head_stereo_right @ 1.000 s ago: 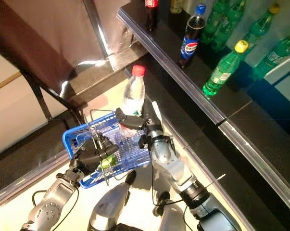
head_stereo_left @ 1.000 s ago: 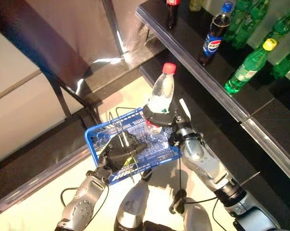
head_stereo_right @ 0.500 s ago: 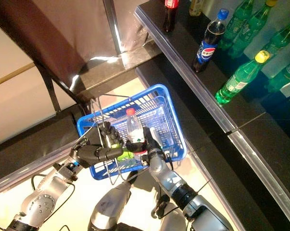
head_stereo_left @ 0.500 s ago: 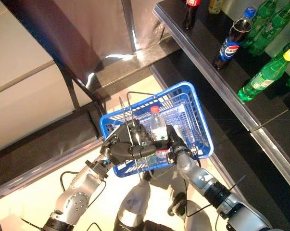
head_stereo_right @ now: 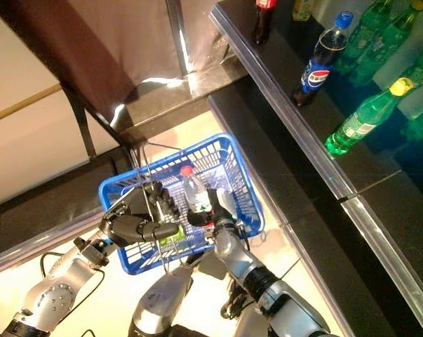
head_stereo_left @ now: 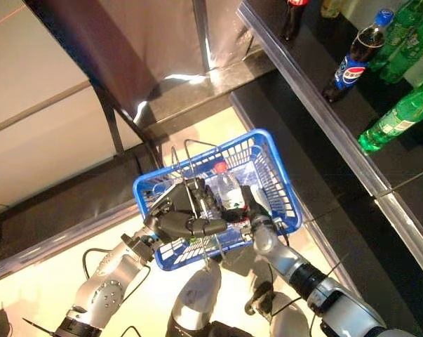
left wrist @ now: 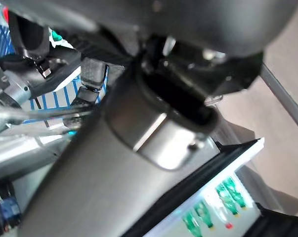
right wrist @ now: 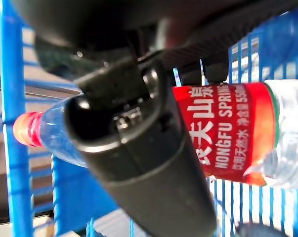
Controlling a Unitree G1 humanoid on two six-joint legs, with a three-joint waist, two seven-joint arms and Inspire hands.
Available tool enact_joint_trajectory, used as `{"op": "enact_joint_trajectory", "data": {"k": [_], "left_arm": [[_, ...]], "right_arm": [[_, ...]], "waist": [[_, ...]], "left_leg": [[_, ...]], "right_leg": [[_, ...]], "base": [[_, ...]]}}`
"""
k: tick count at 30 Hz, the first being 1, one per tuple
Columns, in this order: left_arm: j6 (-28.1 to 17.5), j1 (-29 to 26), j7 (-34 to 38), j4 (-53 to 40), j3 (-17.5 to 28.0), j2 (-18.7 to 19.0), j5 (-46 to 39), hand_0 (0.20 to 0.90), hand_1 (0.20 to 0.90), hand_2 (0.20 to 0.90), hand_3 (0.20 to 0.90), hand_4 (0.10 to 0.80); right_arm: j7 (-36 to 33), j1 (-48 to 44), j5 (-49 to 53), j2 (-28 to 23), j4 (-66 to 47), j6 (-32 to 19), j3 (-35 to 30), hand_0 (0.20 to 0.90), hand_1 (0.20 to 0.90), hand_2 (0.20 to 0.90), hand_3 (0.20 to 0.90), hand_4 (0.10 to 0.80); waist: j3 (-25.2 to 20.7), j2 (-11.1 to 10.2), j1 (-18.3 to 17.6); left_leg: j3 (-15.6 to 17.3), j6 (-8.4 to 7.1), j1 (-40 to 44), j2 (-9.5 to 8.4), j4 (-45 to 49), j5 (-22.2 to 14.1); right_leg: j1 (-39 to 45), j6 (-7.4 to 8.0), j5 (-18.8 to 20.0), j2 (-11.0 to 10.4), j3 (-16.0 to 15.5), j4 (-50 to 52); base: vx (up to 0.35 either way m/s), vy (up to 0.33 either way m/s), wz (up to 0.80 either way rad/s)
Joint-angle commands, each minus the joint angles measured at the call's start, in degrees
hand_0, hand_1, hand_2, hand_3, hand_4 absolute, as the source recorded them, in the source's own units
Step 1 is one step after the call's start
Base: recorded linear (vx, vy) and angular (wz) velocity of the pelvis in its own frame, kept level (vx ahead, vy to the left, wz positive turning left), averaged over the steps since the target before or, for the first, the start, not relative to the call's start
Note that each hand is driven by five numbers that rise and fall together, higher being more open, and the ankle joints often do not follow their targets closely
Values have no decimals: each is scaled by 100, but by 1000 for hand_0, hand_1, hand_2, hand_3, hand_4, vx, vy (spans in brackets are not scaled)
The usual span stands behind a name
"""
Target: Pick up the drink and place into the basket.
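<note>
The blue basket (head_stereo_left: 276, 177) hangs in front of me, held up by its thin wire handles (head_stereo_left: 190, 175). My left hand (head_stereo_left: 177, 220) is shut on those handles. A clear water bottle (head_stereo_left: 229, 191) with a red cap and a red label is down inside the basket, tilted. My right hand (head_stereo_left: 252, 208) reaches into the basket and is curled round the bottle. In the right wrist view its thumb (right wrist: 139, 148) lies across the bottle (right wrist: 228, 133), with the basket's mesh (right wrist: 8, 148) behind. A green drink (head_stereo_right: 170, 237) lies in the basket near my left hand.
A black counter (head_stereo_left: 316, 112) runs along the right, its edge close to the basket. A dark cola bottle (head_stereo_left: 351, 63) and green bottles (head_stereo_left: 397, 119) stand on it. A dark metal frame leg (head_stereo_left: 113, 119) stands at the left, over pale floor (head_stereo_left: 50, 281).
My right hand has brought the water bottle from above the basket's far rim down into the basket. The basket has been raised in front. The camera has shifted.
</note>
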Motion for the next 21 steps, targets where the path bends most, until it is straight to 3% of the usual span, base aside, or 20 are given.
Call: {"op": "enact_joint_trajectory", "data": {"k": [1, 8, 11, 14, 16, 21], "left_arm": [[-1320, -1040, -891, -2186, 664, -477, -656, 300, 300, 300, 200, 100], [-1362, -1161, -779, -2223, 561, -500, -465, 300, 300, 300, 200, 100], [-1394, -1125, -735, -2257, 541, -514, -398, 300, 300, 300, 200, 100], [-1345, -1134, -699, -2291, 548, -534, -459, 300, 300, 300, 200, 100], [-1251, -1156, -653, -2331, 557, -531, -458, 300, 300, 300, 200, 100], [-1039, -1208, -634, -2352, 629, -428, -563, 300, 300, 300, 200, 100]], "right_arm": [[-548, -105, 228, 77, 258, -509, 191, 300, 300, 300, 200, 100], [-630, -127, 990, 200, 804, -731, -192, 300, 300, 300, 200, 100], [-572, -65, 1790, 301, 1149, -956, -494, 300, 300, 300, 200, 100], [-64, -52, 2875, 450, 1728, -1233, -872, 300, 300, 300, 200, 100], [779, -141, 3934, 543, 2318, -1201, -1216, 300, 300, 300, 200, 100], [1729, -348, 5222, 559, 2844, -1018, -1564, 300, 300, 300, 200, 100]], "waist": [[-829, 91, -15], [-794, 107, -34], [-780, 126, -25], [-761, 152, 10], [-749, 169, 72], [-744, 167, 196]], "left_leg": [[-94, 173, -288, -262, 887, -514], [-71, 186, -258, -255, 880, -543], [-65, 190, -256, -267, 899, -558], [-71, 205, -244, -277, 900, -572], [-89, 206, -234, -287, 926, -594], [-138, 213, -233, -305, 967, -607]], "right_leg": [[422, -244, 655, 248, -114, -728], [423, -231, 657, 224, -95, -702], [438, -231, 662, 212, -105, -699], [457, -231, 657, 194, -134, -692], [495, -238, 647, 177, -180, -672], [554, -239, 644, 172, -266, -649]], "base": [[0, 0, 0], [9, 3, 0], [0, 0, 0], [11, 3, 0], [52, -4, -2], [43, -20, 10]]}}
